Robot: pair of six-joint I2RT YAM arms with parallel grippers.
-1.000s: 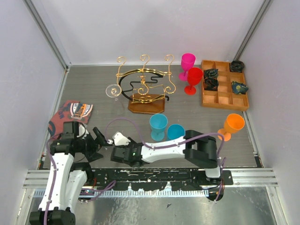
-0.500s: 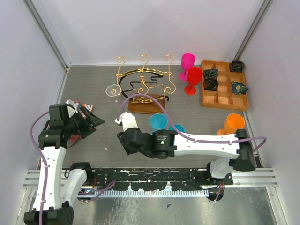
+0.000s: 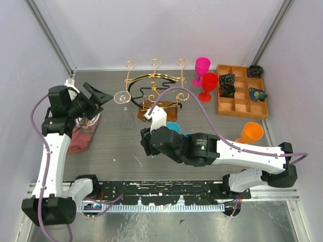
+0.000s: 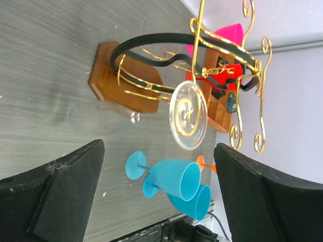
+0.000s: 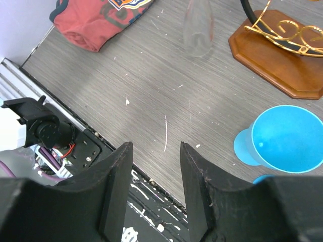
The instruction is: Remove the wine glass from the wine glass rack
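Orange tray [image 3: 243, 107] holds dark bundles [image 3: 227, 90]; clear wine glass [image 4: 187, 115] hangs from gold rack [image 4: 126, 83].

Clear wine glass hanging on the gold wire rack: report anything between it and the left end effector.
Nothing visible does: the open left end effector faces the foot of the clear wine glass across open air.

A clear wine glass [image 3: 120, 97] hung at the 9 o'clock side of the gold wine glass rack [image 3: 156, 85]. The left gripper [image 3: 105, 99], fingers [image 3: 102, 94] apart, hovered just beside it at 9 o'clock.
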